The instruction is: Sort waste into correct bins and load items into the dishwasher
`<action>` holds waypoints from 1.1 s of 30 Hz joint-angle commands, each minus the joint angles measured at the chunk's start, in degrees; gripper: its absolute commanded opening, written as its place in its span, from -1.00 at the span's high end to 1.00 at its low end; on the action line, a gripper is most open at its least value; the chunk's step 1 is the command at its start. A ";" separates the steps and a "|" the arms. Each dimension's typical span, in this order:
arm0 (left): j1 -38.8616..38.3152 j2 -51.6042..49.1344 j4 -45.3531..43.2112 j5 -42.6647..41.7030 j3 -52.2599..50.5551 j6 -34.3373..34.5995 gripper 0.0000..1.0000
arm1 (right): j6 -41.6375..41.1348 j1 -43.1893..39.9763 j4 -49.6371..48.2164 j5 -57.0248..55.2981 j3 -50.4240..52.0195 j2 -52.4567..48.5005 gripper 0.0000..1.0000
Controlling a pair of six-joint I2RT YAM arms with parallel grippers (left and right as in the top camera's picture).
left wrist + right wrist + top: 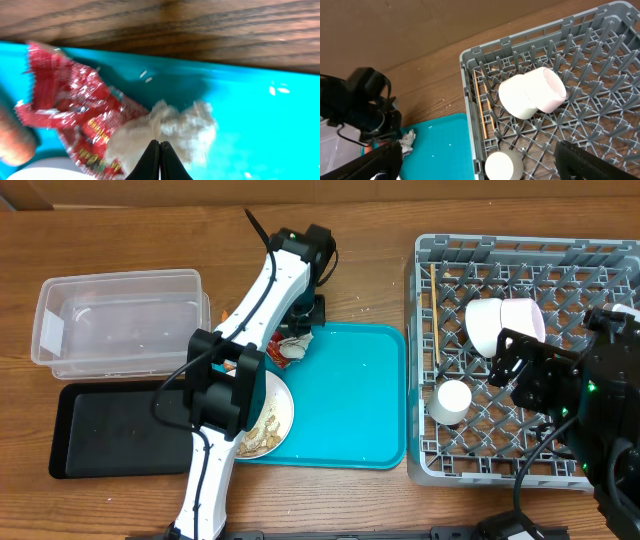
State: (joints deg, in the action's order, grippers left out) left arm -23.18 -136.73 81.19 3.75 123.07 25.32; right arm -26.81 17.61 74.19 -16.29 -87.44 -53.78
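- The clear tub [120,320] sits at the upper left of the overhead view. Its near edge overlaps the black tray [100,435] just below it.
- The white plate [280,412] rests on the lower left corner of the teal tray [350,400], partly under the left arm. It carries beige food bits [262,435].
- The left gripper [159,150] has its fingers pressed together, tips at the crumpled white tissue [175,130]. I cannot tell whether a fold is caught.
- The tissue lies in the teal tray's upper left corner and touches the red wrapper [75,110] on its left. The carrot [15,140] is a blur at the frame's left edge.
- The grey dish rack [520,242] fills the right side.
- Two chopsticks [433,315] lie along the rack's left side.
- The white bowl [487,325] and pink bowl [527,315] lean together on their sides.
- The cup [450,402] sits at the rack's lower left.
- The right gripper [510,368] hangs over the rack with its fingers spread wide, holding nothing.
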 commanded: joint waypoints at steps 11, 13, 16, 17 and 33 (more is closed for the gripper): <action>-0.22 6.88 4.17 2.69 4.94 0.66 -0.61 | -0.26 -0.37 -0.31 0.11 -1.07 0.24 -1.00; -0.42 6.01 3.28 2.64 2.93 0.66 -0.90 | -0.26 -0.37 -0.31 0.11 -1.07 0.24 -1.00; -0.44 3.80 0.42 2.62 -1.20 1.11 -0.84 | -0.26 -0.37 -0.31 0.11 -1.07 0.24 -1.00; -0.44 3.21 -0.48 2.60 -2.10 1.11 -0.77 | -0.26 -0.37 -0.31 0.11 -1.07 0.24 -1.00; -0.26 2.49 -5.20 0.28 -9.70 1.27 0.92 | -0.26 -0.37 -0.31 0.11 -1.07 0.24 -1.00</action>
State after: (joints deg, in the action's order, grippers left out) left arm -23.27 -133.86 75.85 4.45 113.01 26.85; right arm -26.85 17.61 74.17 -16.27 -87.44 -53.78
